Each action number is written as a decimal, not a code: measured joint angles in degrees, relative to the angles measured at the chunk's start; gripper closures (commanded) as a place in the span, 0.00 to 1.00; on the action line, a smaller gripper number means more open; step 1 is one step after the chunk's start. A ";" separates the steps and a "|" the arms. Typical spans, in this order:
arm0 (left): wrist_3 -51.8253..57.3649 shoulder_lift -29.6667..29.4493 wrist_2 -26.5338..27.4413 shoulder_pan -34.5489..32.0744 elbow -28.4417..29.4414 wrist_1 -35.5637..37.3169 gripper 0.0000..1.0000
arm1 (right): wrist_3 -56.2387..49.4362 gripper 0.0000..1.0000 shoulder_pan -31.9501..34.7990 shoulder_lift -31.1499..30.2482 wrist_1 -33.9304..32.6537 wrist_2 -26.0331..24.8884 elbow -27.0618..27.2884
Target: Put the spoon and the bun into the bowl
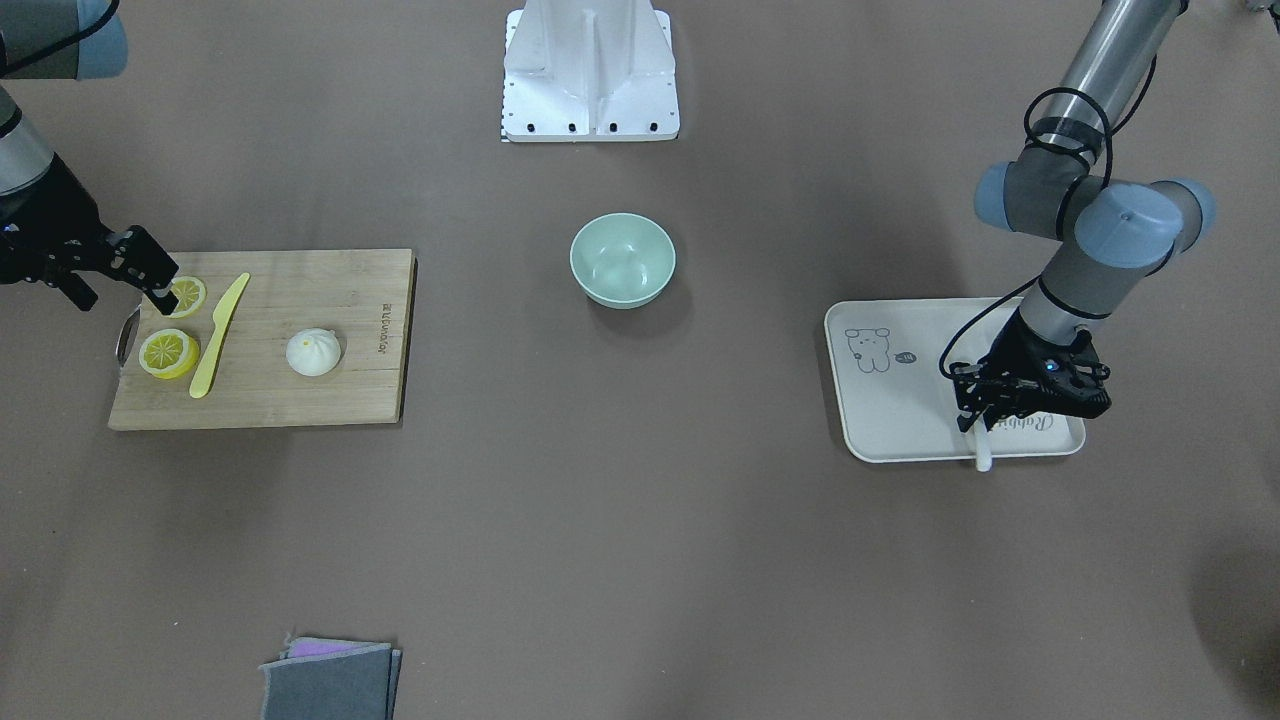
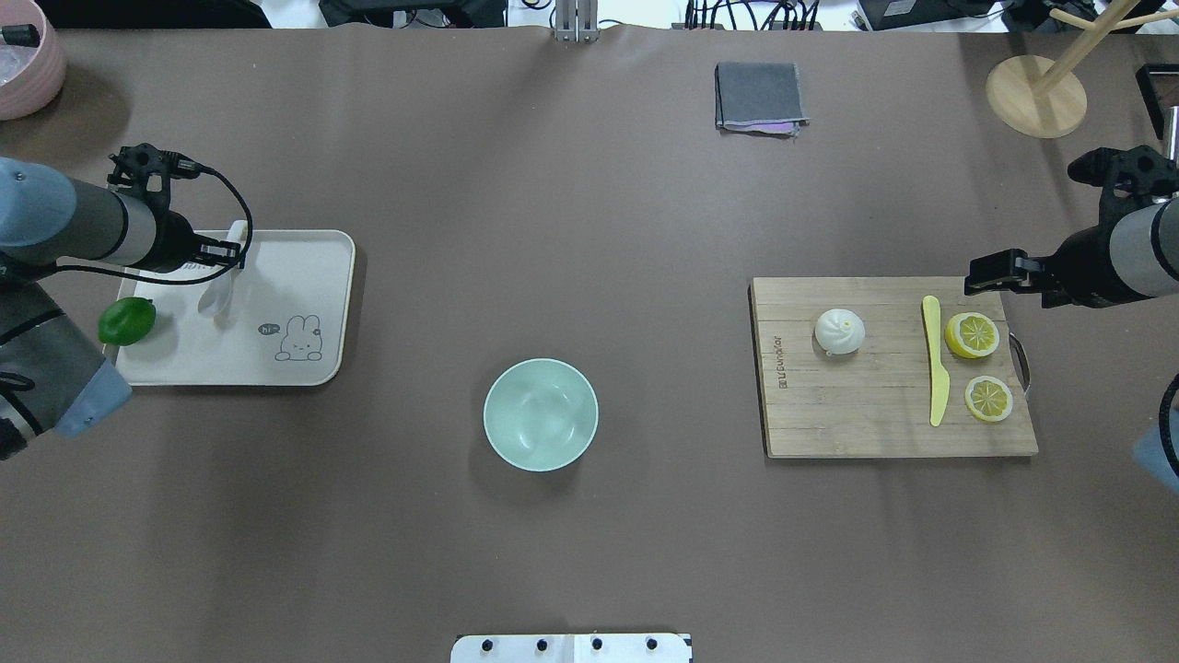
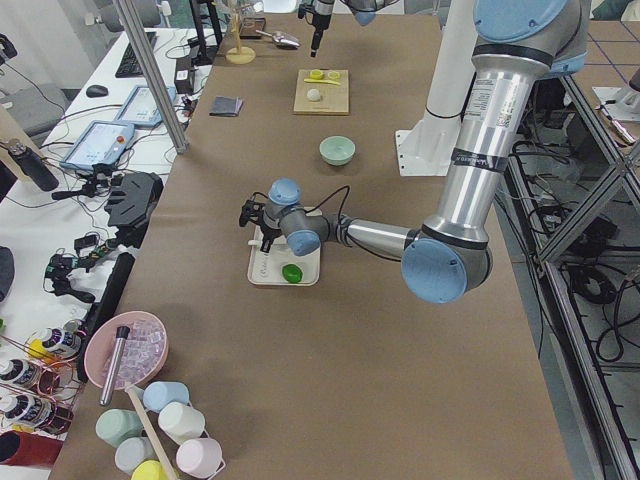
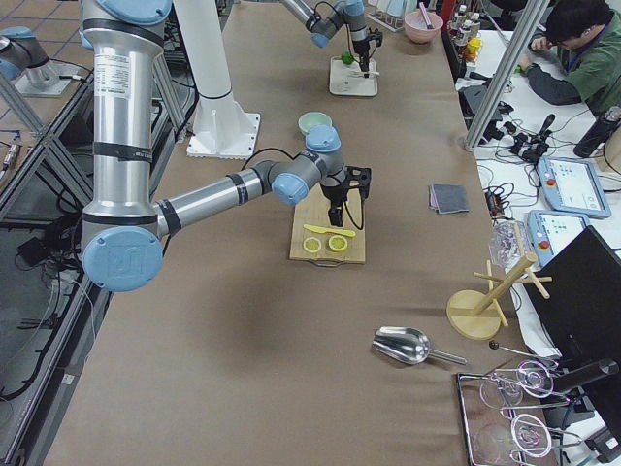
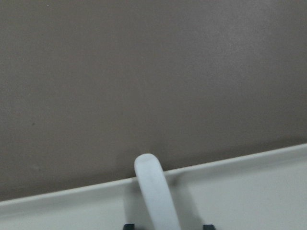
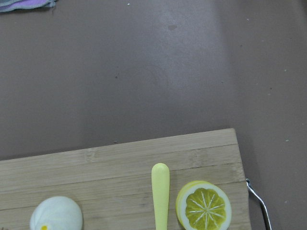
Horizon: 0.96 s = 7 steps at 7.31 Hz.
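Left gripper (image 1: 982, 424), seen from the front, hangs over the glossy white spoon (image 1: 983, 455) on a cream tray (image 1: 880, 420). The right gripper (image 1: 125, 292), fingers spread, hovers by the lemon slices (image 1: 168, 352). The pleated bun (image 1: 314, 352) sits farther along the bamboo board (image 1: 330, 290), and the smooth mint bowl (image 1: 622, 258) is well apart. Left wrist: parted fingers (image 5: 128, 226) straddle the spoon's rounded handle without touching.

Brown table (image 2: 553, 230), bowl (image 2: 541, 414), tray (image 2: 304, 267), cutting board (image 2: 884, 414), cloth (image 2: 757, 96)

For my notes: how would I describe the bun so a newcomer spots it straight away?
Find the wooden cutting board on the robot's right side of the table. The bun sits on the board's end nearer the mint-green bowl. It is the only white, round, pleated thing there; its neighbours, a knife and two lemon slices, are all yellow.
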 measured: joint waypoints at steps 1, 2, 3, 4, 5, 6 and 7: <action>-0.02 0.21 0.00 -0.01 -0.82 0.10 1.00 | 0.00 0.01 0.00 -0.01 -0.02 -0.01 0.03; -0.05 0.36 0.03 -0.14 -1.64 0.20 1.00 | 0.00 0.01 0.00 -0.03 -0.01 -0.01 0.08; -0.29 0.47 0.07 -0.32 -2.98 0.37 1.00 | 0.02 0.01 0.00 -0.07 -0.01 -0.01 0.17; -1.86 0.47 0.11 -0.40 -5.00 0.57 1.00 | 0.06 0.01 0.00 -0.08 -0.02 0.01 0.29; -5.34 0.27 0.13 -0.31 -7.14 0.68 1.00 | 0.10 0.01 0.00 -0.09 -0.02 0.05 0.36; -10.16 -0.08 0.14 0.13 -9.57 0.75 1.00 | 0.14 0.01 0.00 -0.10 -0.04 0.06 0.39; -15.40 -0.46 0.22 1.49 -12.33 0.80 1.00 | 0.40 0.01 -0.06 -0.10 -0.06 0.06 0.47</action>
